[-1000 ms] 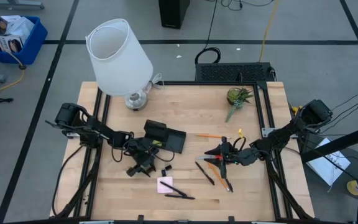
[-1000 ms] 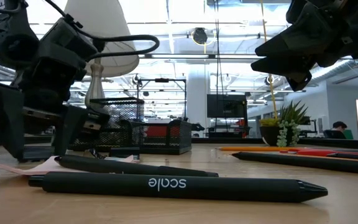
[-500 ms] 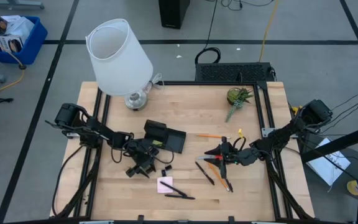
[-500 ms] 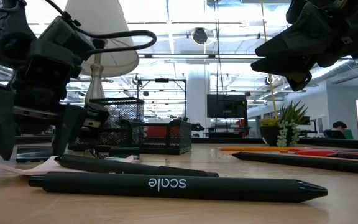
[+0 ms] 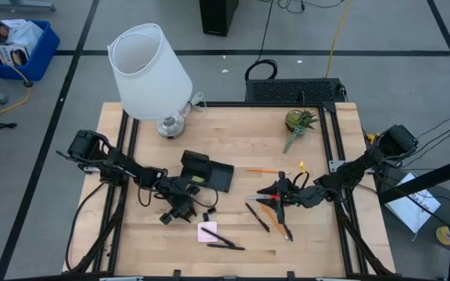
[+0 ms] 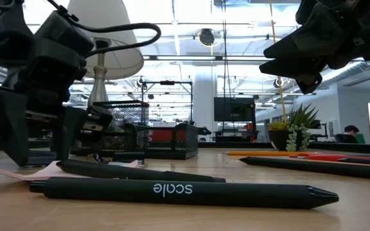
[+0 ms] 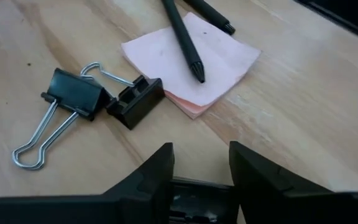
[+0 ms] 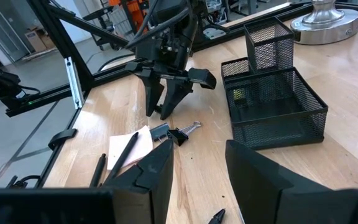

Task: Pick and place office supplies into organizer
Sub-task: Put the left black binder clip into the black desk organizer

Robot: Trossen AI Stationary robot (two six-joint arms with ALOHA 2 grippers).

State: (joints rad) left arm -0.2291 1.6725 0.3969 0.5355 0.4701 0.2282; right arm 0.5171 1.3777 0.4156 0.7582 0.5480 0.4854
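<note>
My left gripper (image 5: 176, 212) (image 7: 201, 158) hovers open just above the table. It sits near the organizer's near-left corner and left of the black binder clip (image 7: 73, 99) (image 5: 208, 213). A small black piece (image 7: 135, 102) lies against the clip. The pink sticky pad (image 7: 191, 62) (image 5: 208, 232) lies flat with a black pen (image 7: 182, 34) across it. The black mesh organizer (image 5: 207, 172) (image 8: 272, 93) stands on the table. My right gripper (image 5: 276, 191) (image 8: 197, 158) hangs open over the red-handled scissors (image 5: 276, 204), touching nothing.
Two more black pens (image 5: 256, 216) lie right of the pad, another (image 6: 172, 189) by the near edge. An orange pencil (image 5: 264, 170) and a tiny yellow piece (image 5: 301, 165) lie right of the organizer. A white lamp (image 5: 148, 74) stands far left, a plant sprig (image 5: 298, 125) far right.
My left gripper has shifted a little toward the near edge and swayed slightly over its spot beside the clip. My right gripper has kept still, and nothing on the table has moved.
</note>
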